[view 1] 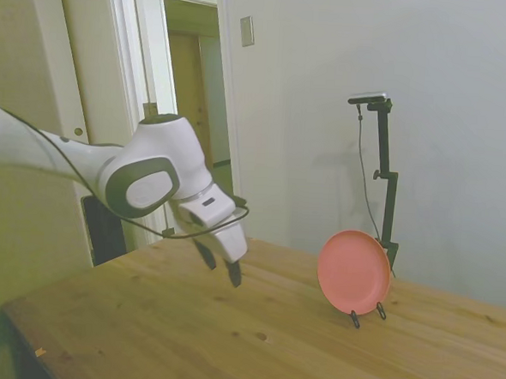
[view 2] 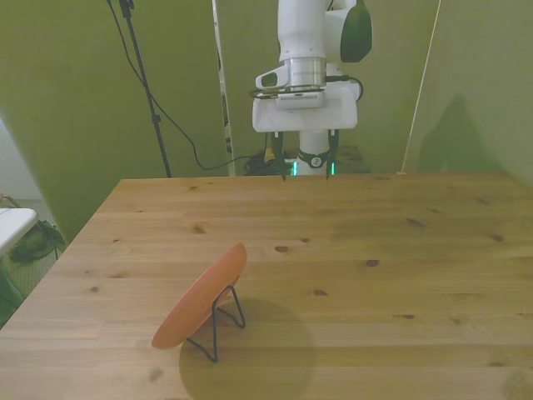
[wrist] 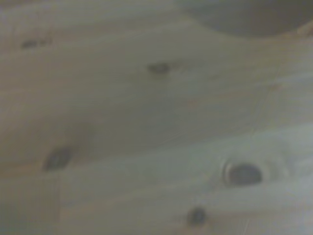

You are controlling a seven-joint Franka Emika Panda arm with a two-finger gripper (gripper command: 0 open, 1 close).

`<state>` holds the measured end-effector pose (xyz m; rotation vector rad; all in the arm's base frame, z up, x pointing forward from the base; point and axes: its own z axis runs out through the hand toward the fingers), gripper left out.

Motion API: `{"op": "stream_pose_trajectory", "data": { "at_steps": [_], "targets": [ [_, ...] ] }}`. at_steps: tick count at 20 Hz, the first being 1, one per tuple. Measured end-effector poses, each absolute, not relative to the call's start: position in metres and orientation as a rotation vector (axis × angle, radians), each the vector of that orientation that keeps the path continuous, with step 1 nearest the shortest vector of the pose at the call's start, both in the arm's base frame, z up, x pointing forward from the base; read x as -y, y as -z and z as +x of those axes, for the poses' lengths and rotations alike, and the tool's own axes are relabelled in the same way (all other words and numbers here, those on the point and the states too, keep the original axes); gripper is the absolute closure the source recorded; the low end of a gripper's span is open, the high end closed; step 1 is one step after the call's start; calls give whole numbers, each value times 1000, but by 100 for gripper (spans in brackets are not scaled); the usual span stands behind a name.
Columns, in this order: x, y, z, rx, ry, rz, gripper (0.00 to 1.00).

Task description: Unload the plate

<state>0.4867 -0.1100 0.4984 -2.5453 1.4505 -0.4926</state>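
**Approaching the plate – grasp not yet begun**

Hanging above the bare wooden table [view 1: 185, 323], the white arm's two-finger gripper [view 1: 221, 266] holds nothing; its jaws stand open, dark fingers apart and pointing down, clear in the front view w/ a gap between them.

The round salmon-pink plate [view 1: 354, 272] is well apart from the jaws – across the table, propped near-upright and tilted back on a thin black wire stand [view 1: 366, 315]. In the front view the plate [view 2: 202, 296] sits nearer the camera and toward that view's left of the gripper [view 2: 307, 164], edge-on, stand legs [view 2: 221, 321] under it.

Step in hand, as I judge it: the reach toward the plate; no contact yet. Next move prob. calls for crossing the table, then turning the jaws to pinch the thin rim – likely the upper edge, since the face is too broad to span – and lifting the plate up and off the stand w/o dragging the stand along.

Views: side view shows the plate's full round face and the gripper's height over the table; front view shows the lean of the plate and the jaw gap. Wrist view shows only blurred wood grain and knots [wrist: 146, 147] – no plate in it.
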Motion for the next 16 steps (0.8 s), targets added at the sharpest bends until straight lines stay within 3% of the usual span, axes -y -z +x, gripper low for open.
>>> {"op": "stream_pose_trajectory", "data": {
  "at_steps": [6, 11, 16],
  "targets": [
    [162, -547, 539, -1512, 632, -2453, 0],
    [169, -552, 548, -1467, 510, -2437, 0],
    [219, -549, 566, -1405, 549, -2356, 0]
  ]
}}
